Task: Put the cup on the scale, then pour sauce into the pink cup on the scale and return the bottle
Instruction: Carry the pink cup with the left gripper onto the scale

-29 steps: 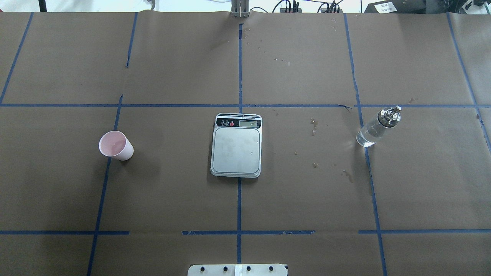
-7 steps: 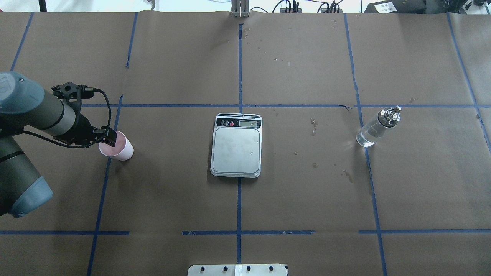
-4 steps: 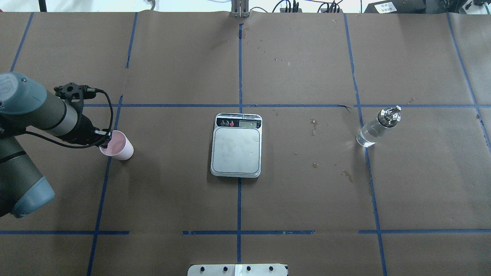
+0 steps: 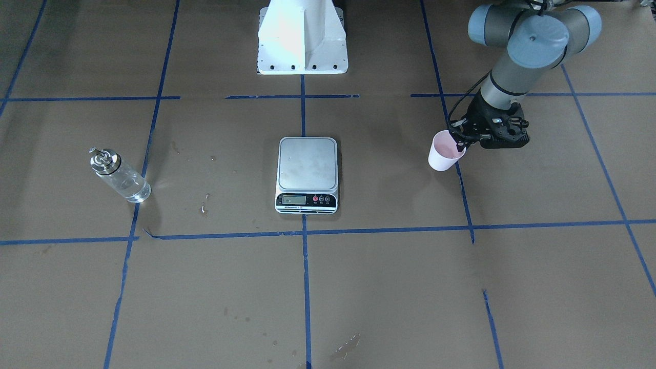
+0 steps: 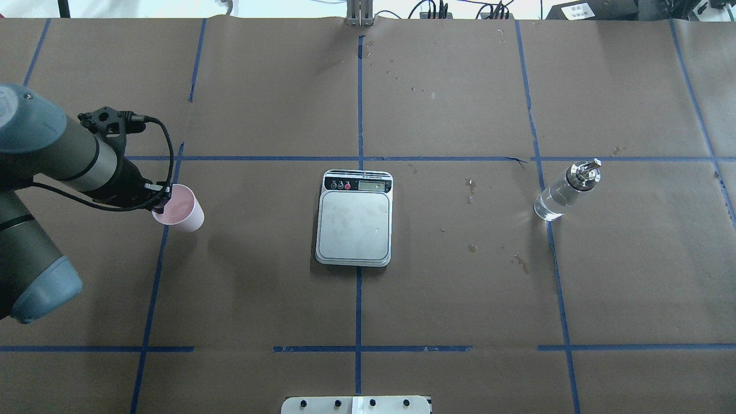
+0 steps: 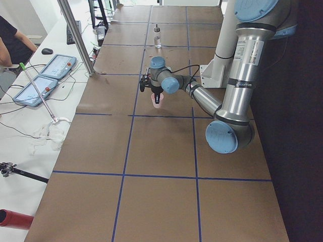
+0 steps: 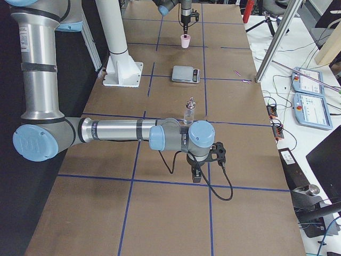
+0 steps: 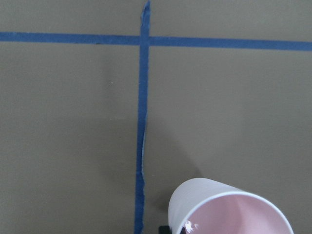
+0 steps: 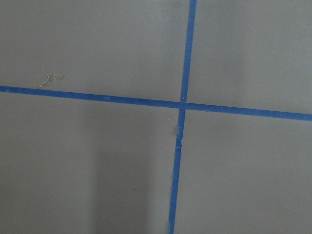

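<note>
The cup [image 5: 179,209] sits at the tips of the left gripper [image 5: 163,199], mouth up and its long axis close to vertical. The rim on the gripper's side is caught between the jaws, which look closed on the thin wall. The left wrist view shows the pink inside at its lower edge, with a dark finger part just under the rim. Whether the base rests on the paper or hangs just clear of it cannot be told.

From this gripper the scale [image 5: 354,224] lies well apart toward the robot's right, at about the same depth on the tabletop [image 5: 259,299]. The coming carry is therefore judged to be a plain sideways sweep with a small lift over the platform's edge. The silver platform is bare and wider than the cup's foot, and nothing stands between it and the gripper.

The bottle [image 5: 566,191] stands upright far beyond the scale from the left gripper, so the right arm is the nearer one for it. The right gripper [image 7: 196,173] hangs pointing down over a crossing of blue tape lines, well away from the bottle. Its jaws show only in the side view, so open or closed cannot be told.

The brown paper is flat, with a few dried stains between scale and bottle
</note>
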Robot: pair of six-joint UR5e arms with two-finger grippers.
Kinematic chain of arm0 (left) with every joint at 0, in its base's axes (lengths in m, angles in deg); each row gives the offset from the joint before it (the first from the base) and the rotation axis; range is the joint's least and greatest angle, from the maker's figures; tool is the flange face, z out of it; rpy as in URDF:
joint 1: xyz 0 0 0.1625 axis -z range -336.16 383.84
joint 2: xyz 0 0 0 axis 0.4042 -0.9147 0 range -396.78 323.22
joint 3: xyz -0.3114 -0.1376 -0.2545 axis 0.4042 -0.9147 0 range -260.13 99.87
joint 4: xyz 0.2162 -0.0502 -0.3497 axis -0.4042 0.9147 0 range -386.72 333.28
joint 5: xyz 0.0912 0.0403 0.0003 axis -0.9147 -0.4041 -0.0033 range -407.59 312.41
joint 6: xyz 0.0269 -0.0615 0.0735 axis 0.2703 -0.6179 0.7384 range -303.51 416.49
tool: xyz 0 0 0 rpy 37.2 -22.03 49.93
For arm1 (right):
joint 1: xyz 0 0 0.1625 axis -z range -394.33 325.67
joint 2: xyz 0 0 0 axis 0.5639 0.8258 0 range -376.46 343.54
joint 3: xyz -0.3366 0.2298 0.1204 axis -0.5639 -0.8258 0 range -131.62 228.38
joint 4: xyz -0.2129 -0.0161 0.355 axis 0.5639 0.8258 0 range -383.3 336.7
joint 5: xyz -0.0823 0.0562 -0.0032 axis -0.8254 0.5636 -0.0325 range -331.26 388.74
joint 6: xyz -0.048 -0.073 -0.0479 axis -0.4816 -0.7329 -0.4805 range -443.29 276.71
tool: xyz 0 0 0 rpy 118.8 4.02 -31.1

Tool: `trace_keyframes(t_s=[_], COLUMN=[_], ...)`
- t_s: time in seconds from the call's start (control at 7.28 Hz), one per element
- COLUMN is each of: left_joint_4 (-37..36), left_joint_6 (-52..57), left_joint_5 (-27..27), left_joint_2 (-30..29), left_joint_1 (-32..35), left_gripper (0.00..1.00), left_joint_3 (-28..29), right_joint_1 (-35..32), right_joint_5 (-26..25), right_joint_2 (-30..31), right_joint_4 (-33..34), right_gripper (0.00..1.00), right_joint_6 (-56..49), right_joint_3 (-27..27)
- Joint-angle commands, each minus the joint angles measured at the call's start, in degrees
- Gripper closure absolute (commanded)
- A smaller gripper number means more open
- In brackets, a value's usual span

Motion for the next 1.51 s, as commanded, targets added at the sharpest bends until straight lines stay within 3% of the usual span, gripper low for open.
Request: trace_keyframes(t_s=[0.0, 0.27, 0.41, 0.69, 0.82, 1.37], left_joint_4=[-16.92, -18.06, -17.09, -9.46, -8.66, -6.63], left_joint_6=[-0.82, -12.45, -18.44, -28.57, -28.78, -29.40], left_joint_5=[0.23, 4.09, 3.93, -2.01, -2.49, -2.67], left_joint_2=[-14.44, -21.69, -26.34, -32.34, -33.67, -33.25], left_joint_1=[0.91, -0.84, -3.89, -9.96, -10.51, -12.10], left_gripper=[1.00, 1.00, 1.00, 1.00, 1.00, 1.00], left_joint_3=[-2.17, 0.28, 4.82, 15.01, 17.58, 18.31], right_joint_1=[0.00, -0.09, -0.09, -0.09, -0.09, -0.09], right_joint_5=[1.17, 1.08, 1.08, 1.08, 0.99, 0.82], right_joint_2=[0.20, 0.37, 0.37, 0.63, 0.55, 0.11], right_joint_4=[-0.05, -0.14, -0.23, -0.14, -0.23, -0.14], right_gripper=[0.00, 0.00, 0.00, 0.00, 0.00, 0.00], right_joint_6=[0.00, -0.08, -0.17, -0.08, -0.08, -0.08], right_joint_3=[0.33, 0.76, 1.20, 1.65, 1.65, 1.56])
